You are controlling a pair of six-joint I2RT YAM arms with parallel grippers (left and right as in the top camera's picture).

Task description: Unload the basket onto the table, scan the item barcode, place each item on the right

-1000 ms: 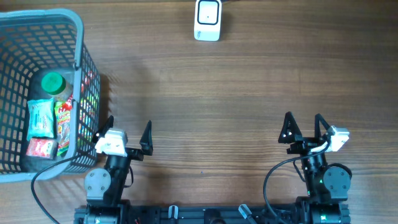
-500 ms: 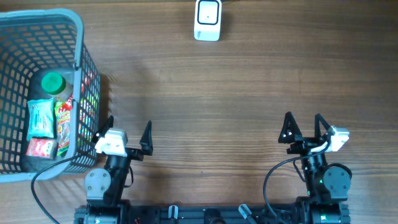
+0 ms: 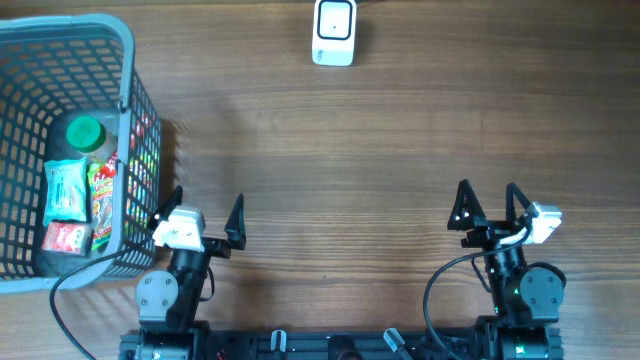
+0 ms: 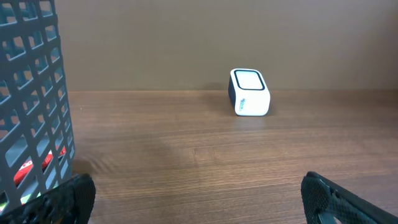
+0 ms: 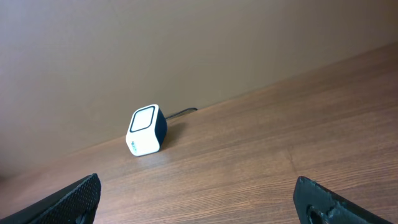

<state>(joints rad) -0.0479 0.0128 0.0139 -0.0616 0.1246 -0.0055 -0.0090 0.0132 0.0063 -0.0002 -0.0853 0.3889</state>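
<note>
Wood-grain counter (image 3: 350, 150). Spread wide, nothing held: left fingers (image 3: 237, 210), right fingers (image 3: 463, 200). Items crammed in basket (image 3: 127, 60) at left: bottle (image 3: 85, 133), packets (image 3: 66, 190). At far edge, scanner (image 3: 334, 32). Risk: basket wall snagged, neighbouring packet dragged out, barcode left facing away.

No text is legible. The scanner (image 4: 250, 93) carries a small blue mark too blurred to read; print on the packets (image 3: 68, 192) is too small.
</note>
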